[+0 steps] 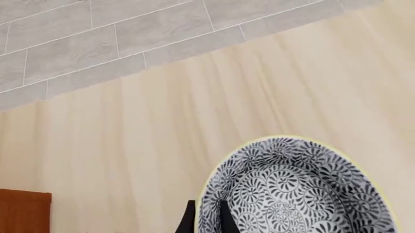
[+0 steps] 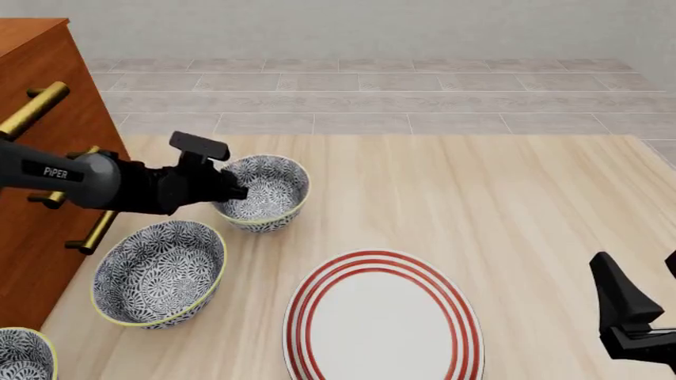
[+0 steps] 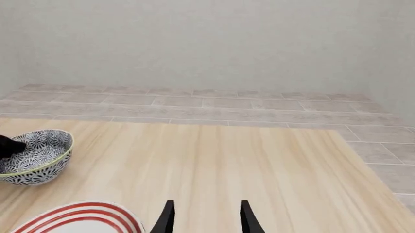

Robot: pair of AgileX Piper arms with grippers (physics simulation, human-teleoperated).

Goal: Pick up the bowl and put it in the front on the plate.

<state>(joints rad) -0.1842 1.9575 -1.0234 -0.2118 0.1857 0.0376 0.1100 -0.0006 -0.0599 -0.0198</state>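
Item 1, bowl: far-left part of counter, tipped a little, its left rim in your left end effector. Left wrist view shows two dark fingers straddling the rim wall, one outside, one inside; reads as clamped on the bowl. Whether it is lifted or resting on the counter: can't tell.

Item 2, plate: near edge of counter, centre. Lies toward you and to the right of the held bowl, well apart. That's the relation the next move turns on: carry bowl toward you and right, then down over plate centre. Bowl is round, so no long axis to align.

Item 3, left arm: comes in from the left, low and nearly level, past cabinet; wrist points right at the bowl.

Item 4, right end effector: parked near-right, fingers spread, nothing between them. Nearer the plate than the left, but holds nothing.

Item 5, second bowl: sits near the carry path, left of plate. Keep clear. Third bowl: near-left corner.
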